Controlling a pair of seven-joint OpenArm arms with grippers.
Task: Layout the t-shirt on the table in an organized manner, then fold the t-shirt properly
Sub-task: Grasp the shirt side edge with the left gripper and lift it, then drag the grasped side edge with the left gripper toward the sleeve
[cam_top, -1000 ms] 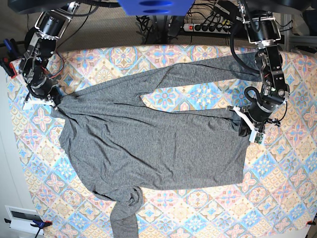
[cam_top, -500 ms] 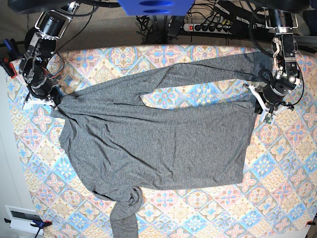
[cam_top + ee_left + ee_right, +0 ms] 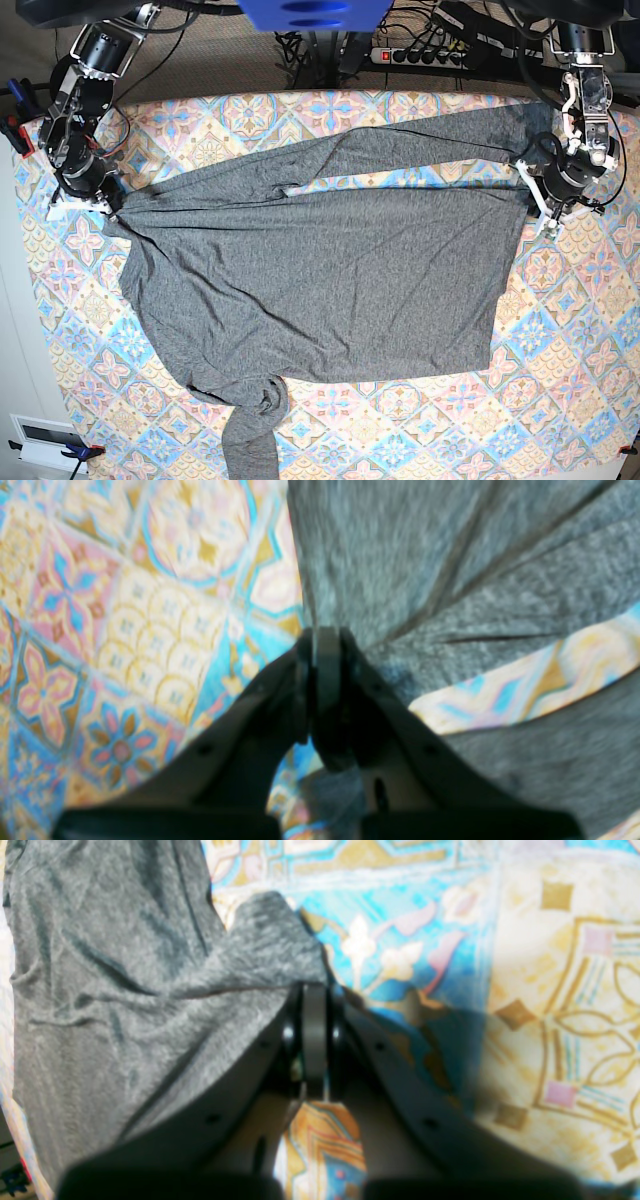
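In the base view, at the far left of the frame, you see the right gripper (image 3: 108,205) low over the table (image 3: 400,420), its jaws fully closed on a corner of the t-shirt (image 3: 320,280). The right wrist view shows that corner bunched and creased, ending just at the tips of the fingers (image 3: 314,1005), which are pressed together with no gap.

Moving right, the dark grey t-shirt fills the centre of the frame, spread mostly flat over the patterned cloth. One long sleeve runs along the upper edge toward the upper right. The other sleeve twists into a knot at lower left of centre and hangs off the bottom edge.

At the right of the frame, the left gripper (image 3: 528,198) pinches the shirt's upper right corner. The blurred left wrist view shows its jaws closed, grey fabric fanning away in taut folds from the tips.
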